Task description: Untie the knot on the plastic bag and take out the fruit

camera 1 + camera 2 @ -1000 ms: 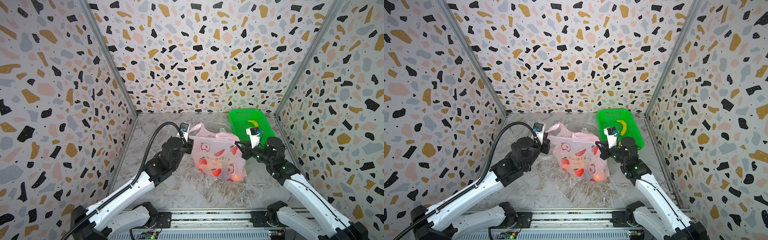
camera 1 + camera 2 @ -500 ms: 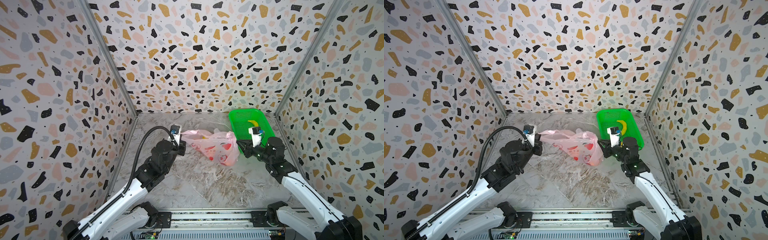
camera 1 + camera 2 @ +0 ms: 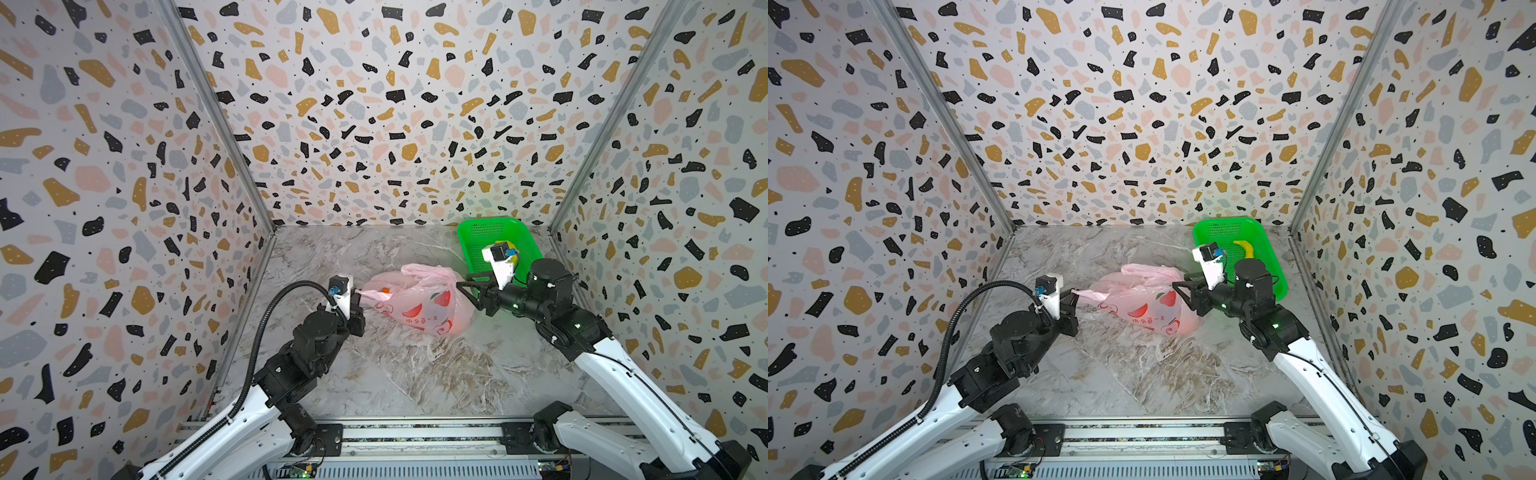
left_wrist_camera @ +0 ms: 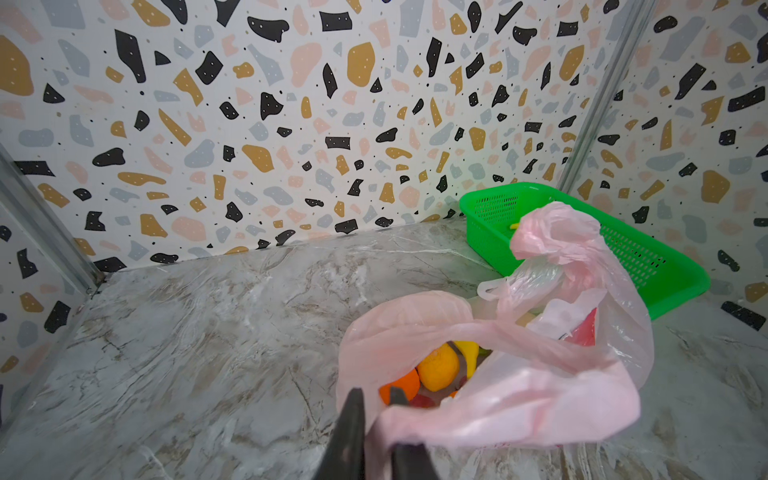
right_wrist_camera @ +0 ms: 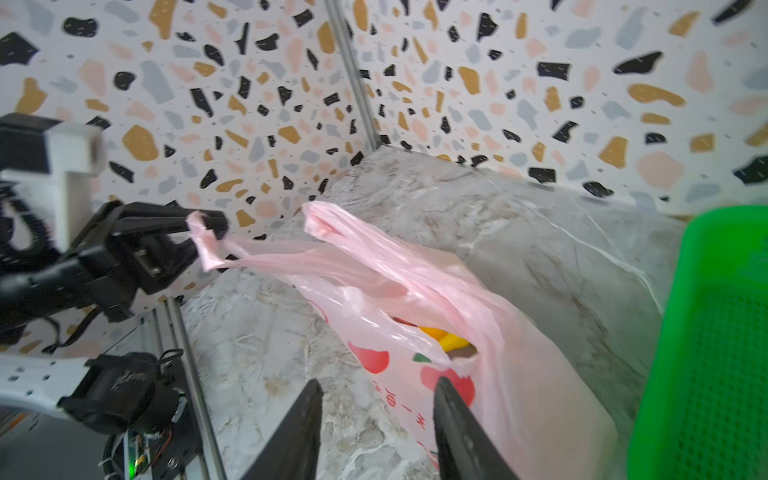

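A: Marble counter [image 3: 395, 374], same as before. What has changed?
B: A second ago the bag [image 3: 419, 303] hung upright, stretched between both pincers. Now it lies slumped on the counter between them, with its mouth gaping.
A: And the left pincer [image 3: 360, 296]?
B: It was pressed together. Now it's parted a little, with a handle strip [image 5: 249, 259] draped over one fingertip.
A: The right pincer [image 5: 379, 382]?
B: It has let go and is spread, holding nothing. The bag is just off its tips and the basket [image 3: 478, 245] is behind it.
A: The fruit [image 4: 438, 368]?
B: Inside the bag, just ahead of the left pincer.
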Controlling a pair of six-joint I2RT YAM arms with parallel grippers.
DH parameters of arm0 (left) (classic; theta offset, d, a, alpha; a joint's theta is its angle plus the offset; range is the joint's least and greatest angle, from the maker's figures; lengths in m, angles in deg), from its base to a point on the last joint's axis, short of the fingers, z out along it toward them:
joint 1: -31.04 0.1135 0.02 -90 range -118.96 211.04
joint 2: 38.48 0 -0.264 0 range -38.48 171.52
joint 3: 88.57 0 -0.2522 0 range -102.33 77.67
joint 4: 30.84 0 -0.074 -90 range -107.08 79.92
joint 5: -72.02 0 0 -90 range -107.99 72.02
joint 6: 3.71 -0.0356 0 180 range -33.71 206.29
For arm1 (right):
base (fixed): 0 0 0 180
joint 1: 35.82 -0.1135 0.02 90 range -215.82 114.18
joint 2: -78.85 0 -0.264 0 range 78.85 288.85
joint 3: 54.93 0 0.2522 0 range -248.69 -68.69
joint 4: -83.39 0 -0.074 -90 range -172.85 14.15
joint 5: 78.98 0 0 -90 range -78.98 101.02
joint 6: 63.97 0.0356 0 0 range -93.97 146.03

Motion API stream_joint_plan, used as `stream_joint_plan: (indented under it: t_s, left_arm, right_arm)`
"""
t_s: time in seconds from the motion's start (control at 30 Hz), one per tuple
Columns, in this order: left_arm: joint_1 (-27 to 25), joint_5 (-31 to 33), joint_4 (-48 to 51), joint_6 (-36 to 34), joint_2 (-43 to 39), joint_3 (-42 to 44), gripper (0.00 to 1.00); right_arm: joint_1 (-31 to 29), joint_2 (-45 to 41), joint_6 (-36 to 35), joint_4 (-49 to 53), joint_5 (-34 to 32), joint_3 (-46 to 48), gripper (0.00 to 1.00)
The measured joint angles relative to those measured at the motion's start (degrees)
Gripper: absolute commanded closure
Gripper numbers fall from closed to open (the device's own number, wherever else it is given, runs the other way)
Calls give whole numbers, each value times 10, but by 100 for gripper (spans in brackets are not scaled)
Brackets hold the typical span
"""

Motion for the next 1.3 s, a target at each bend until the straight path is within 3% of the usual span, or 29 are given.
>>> stream_joint_plan:
  t_s: [0.03, 0.1, 0.27, 0.57, 0.83, 0.97, 1.13, 1.3]
  left_arm:
    - [0, 0, 2, -1, 6, -4, 10]
    - [0, -3, 12, -4, 23, -16, 0]
    - [0, -36, 56, -35, 100, -90, 0]
    - [-33, -89, 153, -102, 150, -162, 1]
    - [-62, -1, 227, -82, 93, -165, 0]
    - [-70, 31, 259, -72, 76, -207, 1]
    - [-142, 47, 292, -82, 92, -221, 0]
    - [-226, 59, 350, -125, 163, -257, 0]
  right_arm:
    - [-8, 1, -4, 4, -3, -3, 52]
    - [-11, 1, -10, 14, -9, -1, 51]
    - [-11, 6, -15, 34, -19, 5, 51]
    - [-11, 8, -36, 48, -25, 5, 51]
    - [-11, 8, -47, 53, -20, 5, 50]
    - [-13, 12, -52, 54, 2, 5, 50]
    - [-26, 23, -59, 51, 12, 22, 49]
    - [-30, 28, -66, 53, 4, 43, 49]
